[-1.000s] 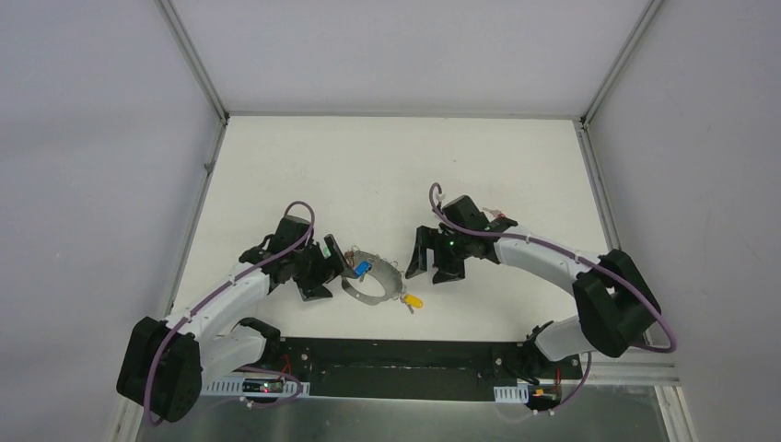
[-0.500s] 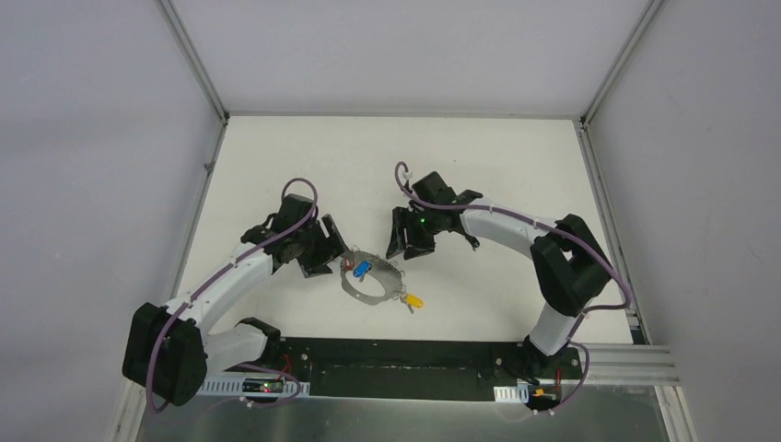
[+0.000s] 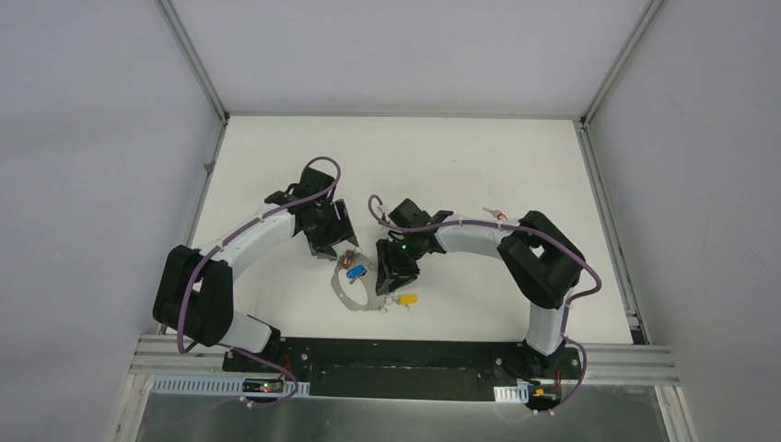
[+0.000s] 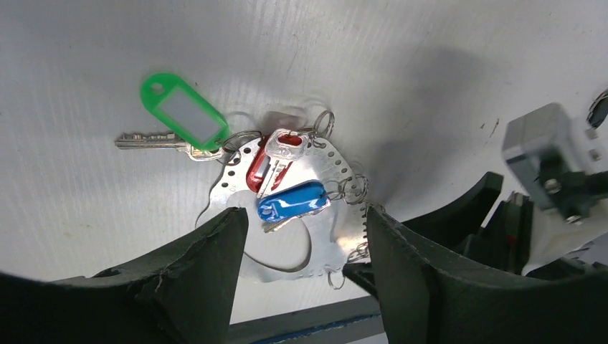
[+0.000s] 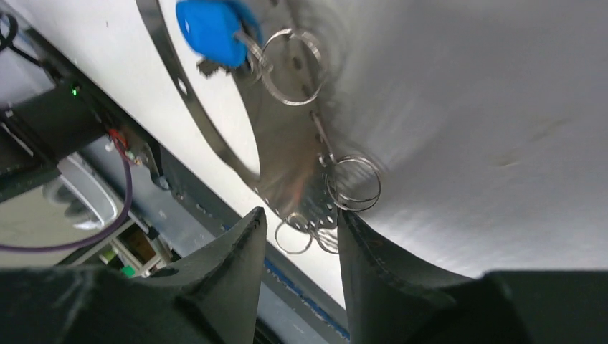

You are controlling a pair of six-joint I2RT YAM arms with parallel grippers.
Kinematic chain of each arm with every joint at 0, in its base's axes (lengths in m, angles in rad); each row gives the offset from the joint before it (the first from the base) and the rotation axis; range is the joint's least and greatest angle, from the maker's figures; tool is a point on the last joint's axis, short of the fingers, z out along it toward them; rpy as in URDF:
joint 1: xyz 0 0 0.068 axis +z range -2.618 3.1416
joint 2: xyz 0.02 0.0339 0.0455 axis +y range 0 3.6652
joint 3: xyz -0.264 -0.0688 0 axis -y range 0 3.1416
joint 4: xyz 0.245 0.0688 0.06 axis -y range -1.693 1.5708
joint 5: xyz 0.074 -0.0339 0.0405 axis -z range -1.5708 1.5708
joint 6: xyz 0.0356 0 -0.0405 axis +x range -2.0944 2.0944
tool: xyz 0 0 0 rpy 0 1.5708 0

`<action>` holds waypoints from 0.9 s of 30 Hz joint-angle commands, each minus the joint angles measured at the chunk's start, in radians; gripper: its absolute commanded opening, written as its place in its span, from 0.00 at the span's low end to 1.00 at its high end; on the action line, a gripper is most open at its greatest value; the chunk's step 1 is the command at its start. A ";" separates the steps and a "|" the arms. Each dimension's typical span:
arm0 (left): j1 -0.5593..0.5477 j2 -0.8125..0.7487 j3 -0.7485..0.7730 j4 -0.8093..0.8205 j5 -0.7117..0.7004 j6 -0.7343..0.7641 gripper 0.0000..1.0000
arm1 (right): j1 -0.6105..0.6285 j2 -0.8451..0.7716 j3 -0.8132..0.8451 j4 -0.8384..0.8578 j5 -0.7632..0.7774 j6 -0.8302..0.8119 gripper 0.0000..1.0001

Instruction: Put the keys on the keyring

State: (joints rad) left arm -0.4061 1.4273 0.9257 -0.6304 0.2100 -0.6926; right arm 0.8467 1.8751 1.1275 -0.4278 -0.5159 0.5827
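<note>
Top view: the keyring point(image 3: 341, 290) lies flat mid-table near the bases, with a blue key point(image 3: 355, 273) and a red key point(image 3: 348, 261) on it and a yellow key point(image 3: 408, 299) just right of it. The left gripper point(image 3: 338, 247) hangs at its far edge, the right gripper point(image 3: 385, 281) over its right rim

Left wrist: the left fingers point(image 4: 193, 272) stand wide apart, released, straddling the keyring. A green-tagged key point(image 4: 184, 111) touches its rim

Right wrist: the right fingers point(image 5: 236, 251) stand narrowly apart with the rim's small split rings point(image 5: 294, 233) in the gap; whether they pinch cannot be told

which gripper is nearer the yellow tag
Right. The right gripper hovers just beyond the yellow tag, over the keyring's right edge. The left gripper is across the keyring, at its far left side.
</note>
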 commanded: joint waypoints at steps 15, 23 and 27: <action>0.000 -0.030 -0.010 0.024 0.085 0.081 0.52 | -0.027 -0.151 -0.058 0.027 -0.026 0.049 0.46; 0.000 -0.046 -0.046 0.087 0.072 0.058 0.49 | -0.079 -0.038 0.062 0.007 -0.043 -0.008 0.42; 0.004 0.011 0.005 0.095 0.073 0.116 0.49 | -0.095 0.033 0.146 0.004 -0.050 -0.019 0.34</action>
State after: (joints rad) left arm -0.4061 1.4105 0.8730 -0.5854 0.2882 -0.6312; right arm 0.7666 1.8626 1.1767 -0.4309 -0.5468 0.5922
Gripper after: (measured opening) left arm 0.490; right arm 0.371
